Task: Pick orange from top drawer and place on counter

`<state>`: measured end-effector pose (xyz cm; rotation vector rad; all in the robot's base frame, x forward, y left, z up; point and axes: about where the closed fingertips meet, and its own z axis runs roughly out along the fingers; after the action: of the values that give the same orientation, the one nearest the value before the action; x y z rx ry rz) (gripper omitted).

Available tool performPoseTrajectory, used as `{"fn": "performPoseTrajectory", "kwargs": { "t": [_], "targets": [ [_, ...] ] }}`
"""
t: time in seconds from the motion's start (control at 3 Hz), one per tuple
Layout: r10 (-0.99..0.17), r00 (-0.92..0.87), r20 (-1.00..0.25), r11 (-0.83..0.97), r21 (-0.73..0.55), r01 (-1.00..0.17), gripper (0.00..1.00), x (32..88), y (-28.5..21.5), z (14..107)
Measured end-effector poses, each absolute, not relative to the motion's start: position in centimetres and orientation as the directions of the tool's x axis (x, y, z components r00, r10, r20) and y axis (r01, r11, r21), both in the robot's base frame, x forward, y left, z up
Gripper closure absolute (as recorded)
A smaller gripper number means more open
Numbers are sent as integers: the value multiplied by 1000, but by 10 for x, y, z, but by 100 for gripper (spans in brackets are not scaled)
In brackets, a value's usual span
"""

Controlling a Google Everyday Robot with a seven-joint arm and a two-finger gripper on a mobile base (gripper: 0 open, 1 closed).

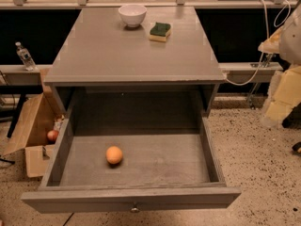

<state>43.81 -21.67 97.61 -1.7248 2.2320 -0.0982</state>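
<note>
- Gripper (283,94): one, a blurred pale shape at the right edge, level with the cabinet's right side. It is well apart from the drawer and holds nothing that shows. I cannot tell whether it is spread or pressed together.
- Orange (114,155): one, lying on the drawer floor, left of centre and nearer the front panel than the back. It touches no wall.
- Drawer (131,197): one, pulled fully out, with one round metal knob (135,208) at the centre of the front panel. The orange is the only thing in it.
- Counter (117,51): one grey top above the drawer, carrying two things at its far end.
- Bowl (132,15): one, white, upright.
- Sponge (160,31): one, green over yellow, just right of the bowl and not touching it.
- Bottle (25,56): one, clear, upright on the ledge to the left; its label is too small to read.
- Box (30,126): one, cardboard, open, on the floor left of the drawer, with one reddish fruit (52,135) inside.
</note>
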Motion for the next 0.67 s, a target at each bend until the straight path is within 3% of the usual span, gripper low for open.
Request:
{"fn": "performPoseTrajectory", "kwargs": {
  "t": [0.33, 0.67],
  "targets": [
    [-953, -221, -207, 270, -245, -931, 0, 438, -216, 976],
    [-935, -209, -287, 267, -181, -946, 0, 445, -185, 947]
  ]
}}
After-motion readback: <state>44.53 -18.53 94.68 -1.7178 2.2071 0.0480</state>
